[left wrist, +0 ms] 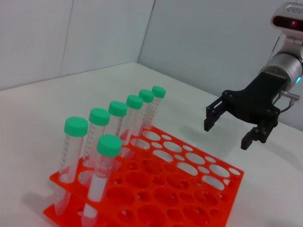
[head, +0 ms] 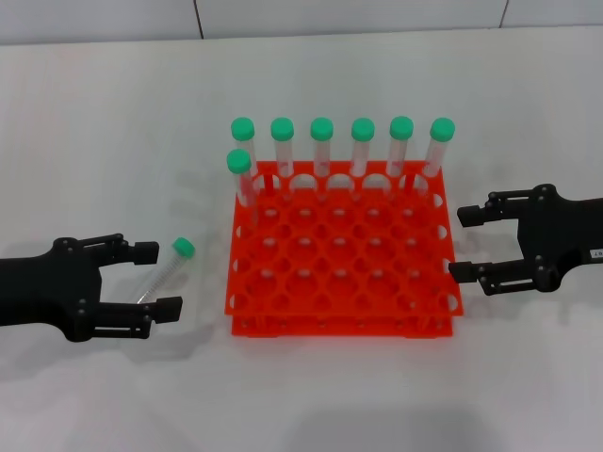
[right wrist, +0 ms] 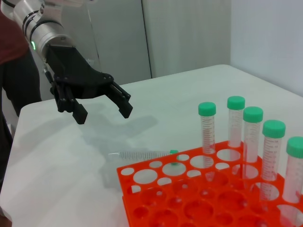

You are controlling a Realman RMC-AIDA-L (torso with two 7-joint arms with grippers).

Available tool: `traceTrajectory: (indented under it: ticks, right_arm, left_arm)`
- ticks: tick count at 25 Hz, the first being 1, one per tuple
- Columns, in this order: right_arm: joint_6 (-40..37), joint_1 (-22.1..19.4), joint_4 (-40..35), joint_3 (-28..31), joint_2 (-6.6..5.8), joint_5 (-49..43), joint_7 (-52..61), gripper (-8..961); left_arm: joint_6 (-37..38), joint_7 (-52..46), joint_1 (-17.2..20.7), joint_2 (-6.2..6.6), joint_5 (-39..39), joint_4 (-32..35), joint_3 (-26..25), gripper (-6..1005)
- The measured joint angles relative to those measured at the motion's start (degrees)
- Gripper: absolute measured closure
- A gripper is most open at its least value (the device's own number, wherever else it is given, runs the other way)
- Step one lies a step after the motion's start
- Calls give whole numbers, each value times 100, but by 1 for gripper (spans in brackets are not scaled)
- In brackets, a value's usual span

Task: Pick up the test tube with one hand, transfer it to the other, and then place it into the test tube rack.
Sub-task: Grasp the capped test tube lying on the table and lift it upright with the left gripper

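Note:
The test tube (head: 166,273), clear with a green cap, lies on the white table left of the orange-red rack (head: 339,327). My left gripper (head: 162,279), unlabelled, is open with its fingers either side of the tube. In the right wrist view this gripper (right wrist: 103,113) hangs above the lying tube (right wrist: 142,154) without touching it. My right gripper (head: 460,243), with a white label, is open and empty just right of the rack. It also shows in the left wrist view (left wrist: 227,134), above the table beyond the rack (left wrist: 156,189).
Several green-capped tubes (head: 322,146) stand upright in the rack's back row, and one more (head: 241,179) stands in the second row at the left. The other holes are empty. A wall edge runs behind the table.

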Motion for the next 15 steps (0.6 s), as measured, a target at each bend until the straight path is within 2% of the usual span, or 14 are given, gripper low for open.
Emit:
traceTrajectory:
  ticks: [15]
  right_arm:
    - [0,0,15,0,-1,35,0,237]
  left_arm:
    - [-3,1,-18,-17,-24,0,0,114]
